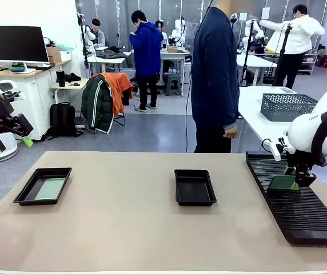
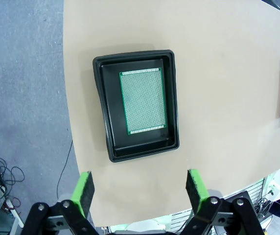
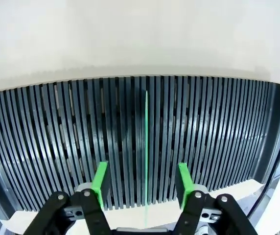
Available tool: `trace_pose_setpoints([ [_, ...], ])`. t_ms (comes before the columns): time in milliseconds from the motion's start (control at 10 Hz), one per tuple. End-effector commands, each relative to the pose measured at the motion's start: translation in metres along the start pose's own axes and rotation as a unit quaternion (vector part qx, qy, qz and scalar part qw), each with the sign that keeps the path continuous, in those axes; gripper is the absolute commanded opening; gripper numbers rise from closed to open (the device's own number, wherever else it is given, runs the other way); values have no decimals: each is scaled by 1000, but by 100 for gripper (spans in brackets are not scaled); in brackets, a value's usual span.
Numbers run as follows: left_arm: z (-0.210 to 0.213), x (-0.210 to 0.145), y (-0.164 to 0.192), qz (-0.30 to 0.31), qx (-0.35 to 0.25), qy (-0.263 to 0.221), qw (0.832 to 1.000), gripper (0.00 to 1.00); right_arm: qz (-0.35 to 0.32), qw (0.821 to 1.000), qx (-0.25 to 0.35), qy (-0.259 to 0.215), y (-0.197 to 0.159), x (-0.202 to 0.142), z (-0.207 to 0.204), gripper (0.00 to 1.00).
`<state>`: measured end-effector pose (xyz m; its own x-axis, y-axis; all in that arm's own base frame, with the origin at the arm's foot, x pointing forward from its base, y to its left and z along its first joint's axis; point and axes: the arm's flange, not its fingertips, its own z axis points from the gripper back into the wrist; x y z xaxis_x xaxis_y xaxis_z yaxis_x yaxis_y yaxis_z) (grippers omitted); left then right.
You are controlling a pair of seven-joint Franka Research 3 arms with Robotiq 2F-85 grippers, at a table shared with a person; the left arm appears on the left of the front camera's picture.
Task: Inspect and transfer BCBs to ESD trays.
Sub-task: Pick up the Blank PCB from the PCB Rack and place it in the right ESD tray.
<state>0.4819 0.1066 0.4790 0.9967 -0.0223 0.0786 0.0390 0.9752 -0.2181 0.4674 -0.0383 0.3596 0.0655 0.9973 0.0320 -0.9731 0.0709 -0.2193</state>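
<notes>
A pale-green BCB (image 1: 49,189) lies flat in the left black ESD tray (image 1: 23,197); from above, the same BCB (image 2: 143,101) rests inside that tray (image 2: 105,107). My left gripper (image 2: 140,190) hangs open high over the table edge near this tray, at the far left (image 1: 0,127). The middle ESD tray (image 1: 195,200) holds nothing. Another BCB (image 1: 282,183) stands upright in the rack, seen edge-on (image 3: 146,132). My right gripper (image 3: 142,182) straddles it, its fingers (image 3: 101,182) apart, with a gap on each side of the board.
The long black slotted rack (image 1: 300,211) runs along the table's right side. A person in a dark blue jacket (image 1: 214,74) stands at the far edge. A grey mesh basket (image 1: 286,107) sits on the white table behind.
</notes>
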Motion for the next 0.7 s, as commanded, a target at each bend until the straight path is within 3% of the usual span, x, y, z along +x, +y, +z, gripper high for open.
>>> trace_pose_setpoints([
  [0, -1, -1, 1, -5, -9, -3, 1000, 100, 1, 1000, -15, 4, 6, 0, -6, 60],
  [600, -1, -1, 1, -5, -9, -3, 1000, 100, -5, 1000, -27, 4, 9, -3, -7, 28],
])
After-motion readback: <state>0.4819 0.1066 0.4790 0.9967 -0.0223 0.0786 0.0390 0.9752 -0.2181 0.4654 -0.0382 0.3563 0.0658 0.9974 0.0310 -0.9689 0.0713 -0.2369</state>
